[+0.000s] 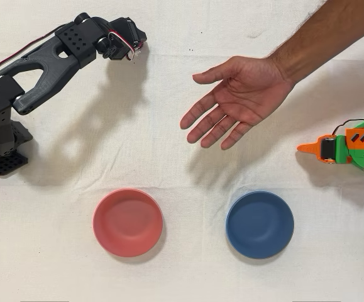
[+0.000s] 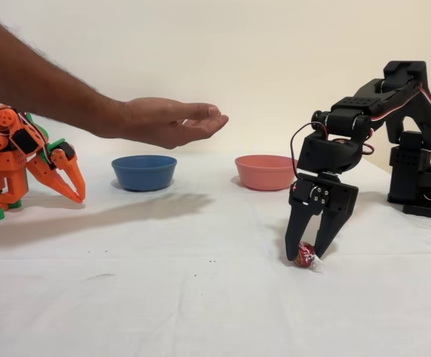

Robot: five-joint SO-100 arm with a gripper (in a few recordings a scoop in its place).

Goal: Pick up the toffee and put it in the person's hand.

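Reaching straight down to the white cloth, the black two-finger gripper (image 2: 310, 253) stands with its fingertips on either side of the tiny round toffee in shiny dark-red wrapper (image 2: 305, 254); the jaws look closed around the sweet, which rests on the cloth-covered table (image 2: 200, 297), not lifted. This looks like the grasping step. Next the arm would need to raise the sweet and carry it across to the person's bare open hand (image 1: 238, 100), which hovers palm up above the cloth, well apart from the gripper. In the overhead view the black arm itself hides the toffee. Counting: one toffee, one waiting hand, two shallow round bowls, one pink (image 1: 128, 222) and one blue (image 1: 259, 224), both empty, and two arms, the black one working and the orange arm (image 2: 21, 160) idle
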